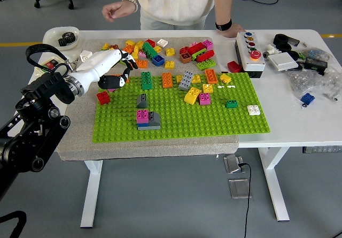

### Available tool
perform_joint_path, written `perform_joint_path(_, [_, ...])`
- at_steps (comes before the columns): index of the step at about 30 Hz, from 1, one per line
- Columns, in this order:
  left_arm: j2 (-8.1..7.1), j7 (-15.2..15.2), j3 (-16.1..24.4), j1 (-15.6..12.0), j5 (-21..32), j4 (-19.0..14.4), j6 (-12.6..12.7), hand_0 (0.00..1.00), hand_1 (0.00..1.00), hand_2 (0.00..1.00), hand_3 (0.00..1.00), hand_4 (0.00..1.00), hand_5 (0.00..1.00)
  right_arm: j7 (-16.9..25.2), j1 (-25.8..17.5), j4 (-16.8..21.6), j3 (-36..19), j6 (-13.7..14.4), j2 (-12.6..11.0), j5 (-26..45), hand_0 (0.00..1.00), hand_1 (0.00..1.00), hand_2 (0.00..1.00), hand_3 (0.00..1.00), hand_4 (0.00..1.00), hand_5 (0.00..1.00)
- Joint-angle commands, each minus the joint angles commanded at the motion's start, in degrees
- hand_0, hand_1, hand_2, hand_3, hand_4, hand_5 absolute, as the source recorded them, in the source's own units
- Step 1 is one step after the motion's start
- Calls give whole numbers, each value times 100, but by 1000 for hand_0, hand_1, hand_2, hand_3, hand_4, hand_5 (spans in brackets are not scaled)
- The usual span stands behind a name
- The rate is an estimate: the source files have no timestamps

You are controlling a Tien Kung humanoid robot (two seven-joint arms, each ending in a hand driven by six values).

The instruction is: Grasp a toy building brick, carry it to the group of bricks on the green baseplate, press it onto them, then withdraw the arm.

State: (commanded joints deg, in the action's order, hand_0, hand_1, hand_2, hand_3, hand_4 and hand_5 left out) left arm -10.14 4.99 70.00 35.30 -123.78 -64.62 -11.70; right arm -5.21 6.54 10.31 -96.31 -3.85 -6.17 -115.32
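Over the left part of the desk [299,125], the robot's left hand [118,73] hung above the baseplate's far-left corner, its white shell pointing right and its dark fingers [127,67] curled downward; whether they pinched a brick or closed on nothing could not be told, since orange and pink bricks lay right under them. The step looked like the grasp itself, or the moment just after it. If a brick was held, the next move called for a lift clear of the studs and a carry right and toward the near edge to the stacked group [147,118] of pink, grey and blue bricks standing on the green baseplate [214,120]. A red brick [103,97] sat just below the hand, and a lone grey brick [142,100] stood between hand and stack, so the path needed height. Further right, a green brick [146,80], an orange brick [167,79] and a yellow brick [192,95] crowded the plate's far edge. A control box [252,54] stood beyond. A person's hand [114,10] hovered above the far-left edge, apart from everything.
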Motion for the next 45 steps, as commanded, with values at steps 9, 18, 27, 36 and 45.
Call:
perform_joint_path(9, [126,2,-69,67,-69,238,-35,824,804,757,799,784,79,-2,8,0,-4,-1,-3,-2,740,639,692,561,812,498])
perform_joint_path(18, [88,-54,284,63,-260,123,-51,830,807,758,799,765,53,-7,-5,0,-27,2,0,9,739,642,692,561,812,498])
perform_joint_path(27, [72,-91,294,35,-298,-6,-103,833,806,756,795,770,62,5,20,0,-3,9,7,43,740,643,692,561,812,498])
perform_joint_path(36, [59,-122,321,41,-301,-90,-128,843,819,762,780,810,107,-6,-8,0,-23,7,10,39,741,641,692,561,813,497])
perform_joint_path(45, [87,-121,333,56,-372,-75,-159,831,809,755,741,789,108,-5,9,0,-11,9,8,56,740,641,692,561,813,497])
